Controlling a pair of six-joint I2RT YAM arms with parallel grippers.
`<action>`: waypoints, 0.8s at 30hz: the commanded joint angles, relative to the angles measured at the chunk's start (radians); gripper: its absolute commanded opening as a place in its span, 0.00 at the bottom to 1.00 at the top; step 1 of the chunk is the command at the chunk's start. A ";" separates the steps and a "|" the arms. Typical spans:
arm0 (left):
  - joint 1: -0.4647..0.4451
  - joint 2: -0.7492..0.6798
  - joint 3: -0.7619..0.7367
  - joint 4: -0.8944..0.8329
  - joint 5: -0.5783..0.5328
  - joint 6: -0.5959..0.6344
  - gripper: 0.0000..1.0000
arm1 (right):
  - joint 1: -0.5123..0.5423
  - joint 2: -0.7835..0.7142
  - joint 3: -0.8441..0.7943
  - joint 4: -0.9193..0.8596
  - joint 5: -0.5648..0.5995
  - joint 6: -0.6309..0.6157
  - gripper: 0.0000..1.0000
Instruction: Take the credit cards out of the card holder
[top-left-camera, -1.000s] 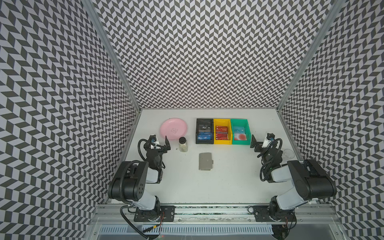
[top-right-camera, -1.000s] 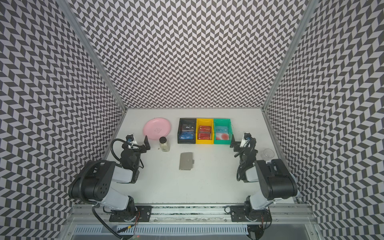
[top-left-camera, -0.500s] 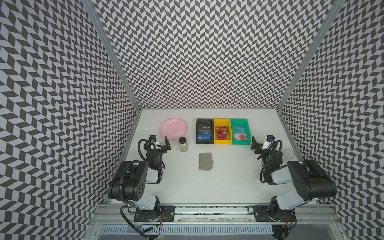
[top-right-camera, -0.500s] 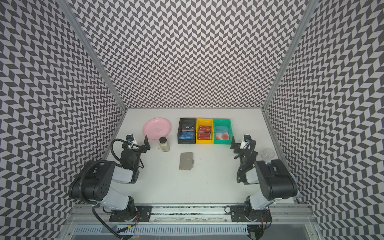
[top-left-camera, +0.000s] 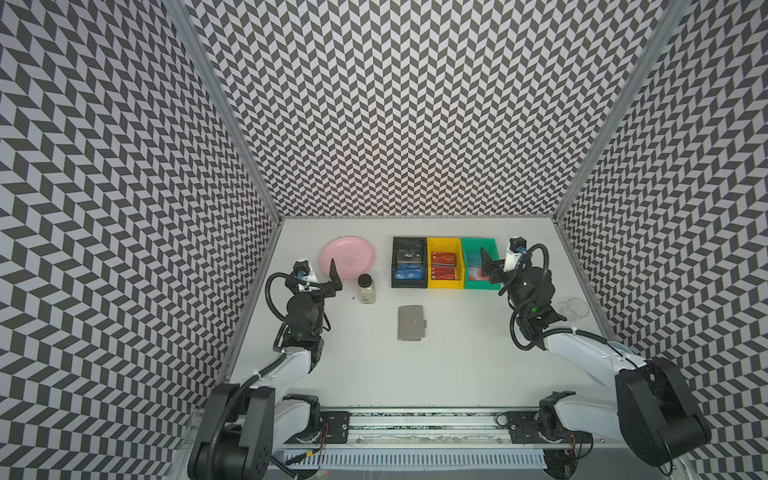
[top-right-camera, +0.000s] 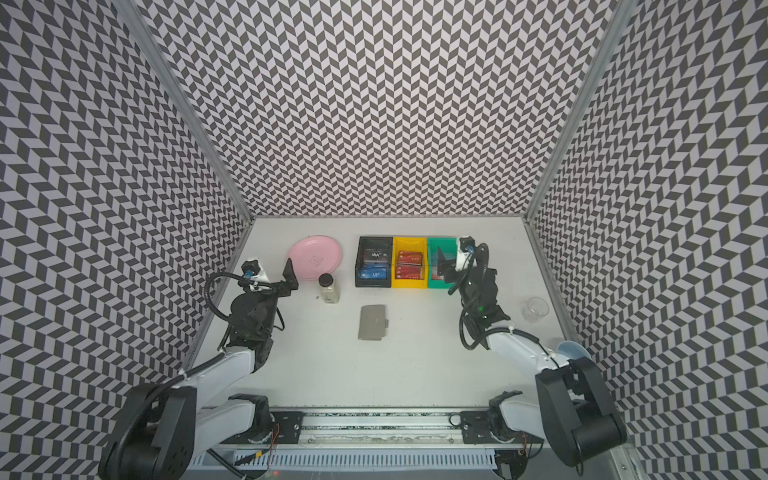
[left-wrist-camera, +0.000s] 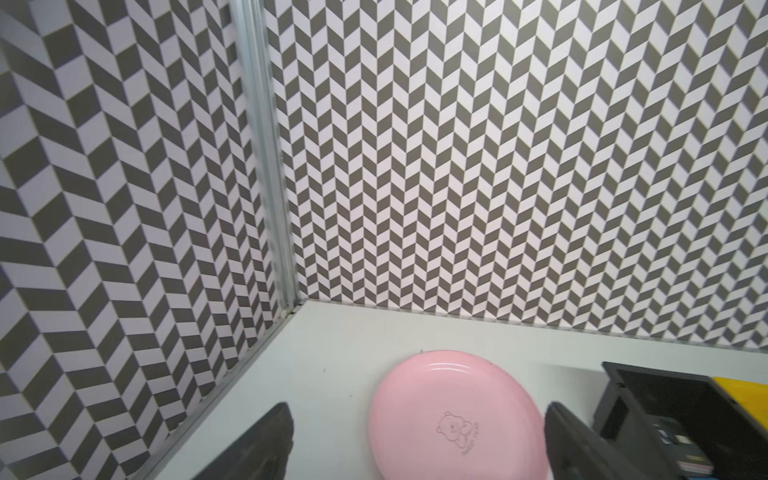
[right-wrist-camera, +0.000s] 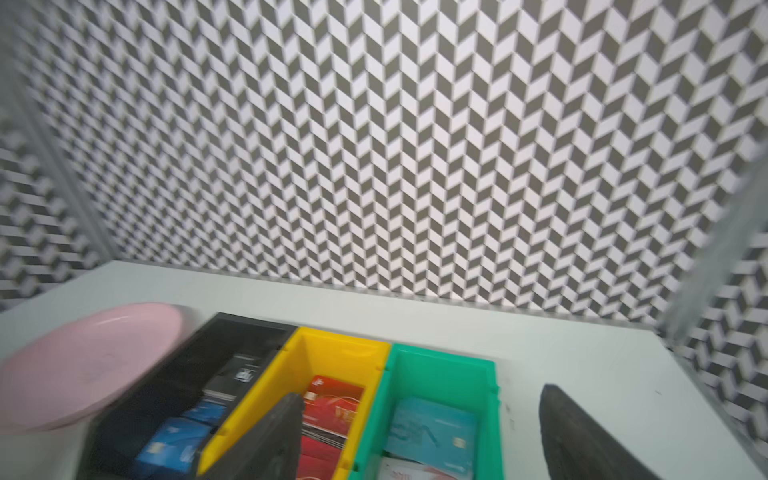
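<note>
The card holder (top-left-camera: 410, 323) (top-right-camera: 372, 323), a flat grey wallet with a small tab clasp, lies closed in the middle of the table, so any credit cards inside it are hidden. My left gripper (top-left-camera: 318, 276) (left-wrist-camera: 415, 453) hovers open to its far left, by the pink plate, with nothing between its fingers. My right gripper (top-left-camera: 500, 259) (right-wrist-camera: 419, 440) is open and empty at the green bin, far right of the holder. Neither gripper touches the holder.
Behind the holder, a black bin (top-left-camera: 409, 243), a yellow bin (top-left-camera: 444, 243) and a green bin (top-left-camera: 478, 243) hold loose cards. A pink plate (top-left-camera: 347, 257) and a small black-lidded jar (top-left-camera: 365, 289) stand at the left. A clear cup (top-left-camera: 577, 308) is near the right wall.
My right gripper has moved left and back, up to the green bin. The left gripper has shifted only slightly. The card holder has not moved.
</note>
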 joint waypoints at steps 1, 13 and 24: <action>-0.078 -0.067 0.049 -0.285 0.022 -0.081 0.93 | 0.043 -0.016 0.061 -0.344 -0.210 0.097 0.86; -0.215 -0.127 0.032 -0.623 0.282 -0.407 0.84 | 0.197 0.062 0.063 -0.447 -0.556 0.298 0.78; -0.230 0.004 0.083 -0.733 0.526 -0.478 0.78 | 0.223 0.256 0.133 -0.506 -0.597 0.324 0.70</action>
